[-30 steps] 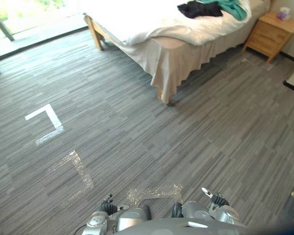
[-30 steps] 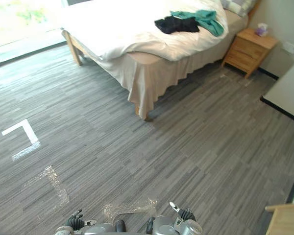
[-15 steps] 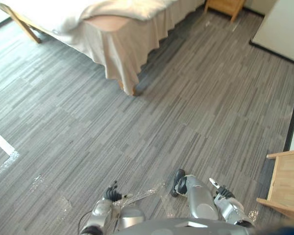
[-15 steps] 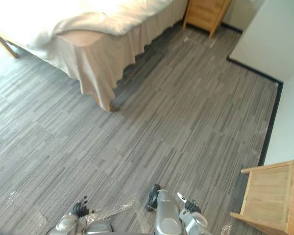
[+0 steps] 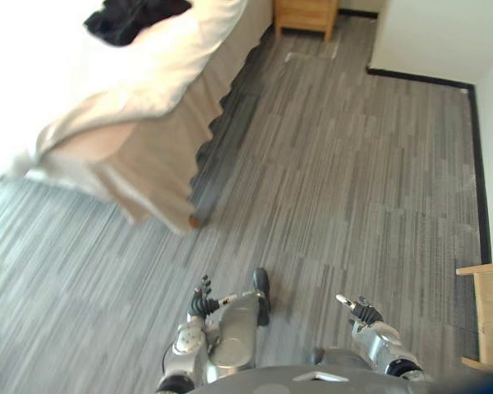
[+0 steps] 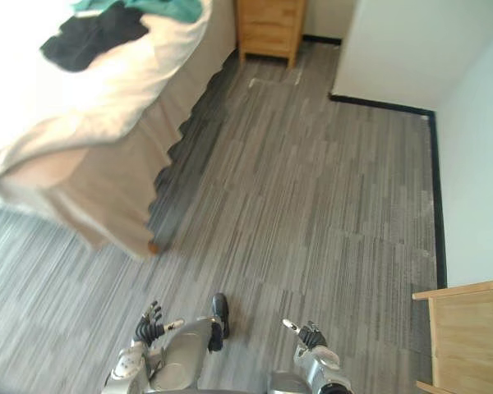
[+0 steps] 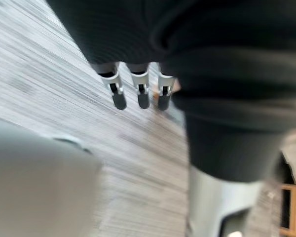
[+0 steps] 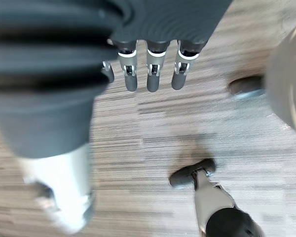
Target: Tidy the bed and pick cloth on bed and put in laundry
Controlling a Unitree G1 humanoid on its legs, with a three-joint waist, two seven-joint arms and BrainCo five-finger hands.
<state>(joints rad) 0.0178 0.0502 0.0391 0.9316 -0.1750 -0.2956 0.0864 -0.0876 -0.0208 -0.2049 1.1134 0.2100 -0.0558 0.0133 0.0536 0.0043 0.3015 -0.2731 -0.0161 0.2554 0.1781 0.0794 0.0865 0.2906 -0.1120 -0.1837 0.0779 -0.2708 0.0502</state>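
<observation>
Hanging low at the bottom of the left eye view, the left hand (image 5: 202, 302) and the right hand (image 5: 359, 311) sit well apart above the floor (image 5: 337, 164), both far from the bed (image 5: 140, 90). The wrist views show what is small in the head views. The left hand's fingers (image 7: 119, 98) run straight in a loose row, dark tips over the carpet, holding nothing. The right hand's fingers (image 8: 152, 79) are likewise straight and slack, thumb set off to one side, empty.

The black cloth (image 5: 131, 18) lies crumpled on top of the bed near its side edge, a soft dark heap against the pale cover. The right eye view takes in more of the bed top and shows a teal cloth (image 6: 152, 6) bunched right against the black one, on the side nearer the nightstand (image 6: 269, 29).

A cream duvet (image 5: 160, 61) lies rumpled across the bed and droops over the near corner. Below it a beige bed skirt (image 5: 160, 156) falls in a wavy hem, with a small brown bed leg (image 5: 195, 220) showing under the corner. The floor is grey carpet, finely striped in plank-like blocks. The nightstand is boxy light wood with drawer fronts and stands just beside the bed. A white wall (image 5: 431, 33) with a black skirting strip runs along the far right, and pale wooden furniture (image 6: 468, 336) with a flat panel side stands at the right edge.
</observation>
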